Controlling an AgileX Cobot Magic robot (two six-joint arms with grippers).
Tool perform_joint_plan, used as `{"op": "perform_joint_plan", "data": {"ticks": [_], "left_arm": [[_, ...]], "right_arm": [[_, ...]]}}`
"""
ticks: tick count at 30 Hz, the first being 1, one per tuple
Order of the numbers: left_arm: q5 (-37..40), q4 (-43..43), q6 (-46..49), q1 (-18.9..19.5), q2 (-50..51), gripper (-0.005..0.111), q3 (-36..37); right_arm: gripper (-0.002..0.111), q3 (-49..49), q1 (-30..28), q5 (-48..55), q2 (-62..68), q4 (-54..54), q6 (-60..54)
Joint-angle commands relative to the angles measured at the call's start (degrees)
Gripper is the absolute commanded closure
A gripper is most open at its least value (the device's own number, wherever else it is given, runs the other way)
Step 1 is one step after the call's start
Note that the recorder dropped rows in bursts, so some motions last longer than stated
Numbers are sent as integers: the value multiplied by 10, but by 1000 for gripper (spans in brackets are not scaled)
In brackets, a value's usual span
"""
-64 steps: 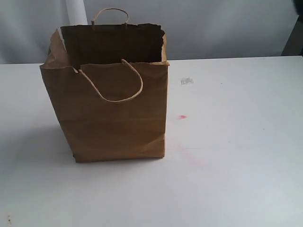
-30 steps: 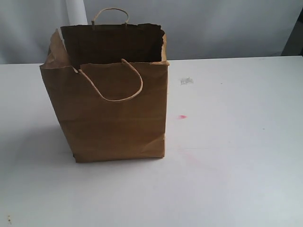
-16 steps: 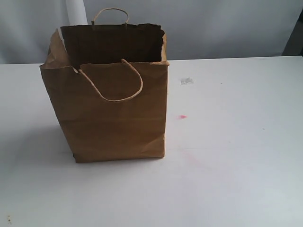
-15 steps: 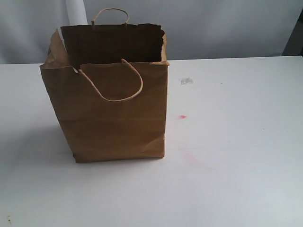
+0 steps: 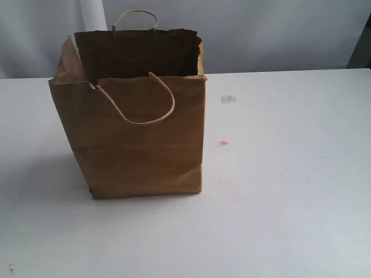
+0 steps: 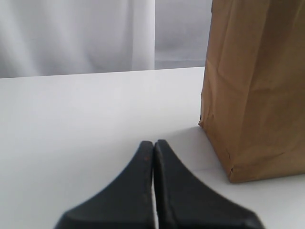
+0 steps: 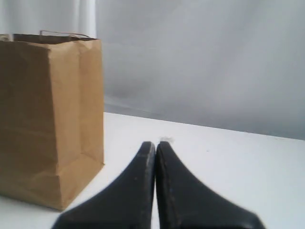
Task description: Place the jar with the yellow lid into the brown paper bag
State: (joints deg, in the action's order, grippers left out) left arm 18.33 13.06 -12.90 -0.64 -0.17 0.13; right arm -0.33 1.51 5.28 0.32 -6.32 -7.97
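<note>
The brown paper bag [image 5: 136,133] stands upright and open-topped on the white table [image 5: 278,174], left of centre in the exterior view, with a cord handle drooping over its front. No view shows the yellow-lidded jar, and the bag's dark inside hides whatever is in it. My left gripper [image 6: 153,142] is shut and empty, low over the table, with the bag [image 6: 257,86] off to one side of it. My right gripper [image 7: 155,143] is also shut and empty, the bag [image 7: 47,114] standing beside it. Neither gripper appears in the exterior view.
A small grey smudge [image 5: 228,99] and a pink mark [image 5: 223,143] lie on the table to the right of the bag. A grey backdrop [image 5: 261,29] closes off the far edge of the table.
</note>
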Motion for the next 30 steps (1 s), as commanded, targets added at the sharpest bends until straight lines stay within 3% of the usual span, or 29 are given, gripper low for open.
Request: {"op": "perform_joint_plan", "data": {"ticks": [1, 30], "left_arm": [[-5, -2, -2, -3, 2, 106, -1], [-5, -2, -2, -3, 2, 106, -1]], "right_arm": [[108, 3, -30, -10, -3, -7, 3], [108, 3, -28, 37, -3, 22, -1]]}}
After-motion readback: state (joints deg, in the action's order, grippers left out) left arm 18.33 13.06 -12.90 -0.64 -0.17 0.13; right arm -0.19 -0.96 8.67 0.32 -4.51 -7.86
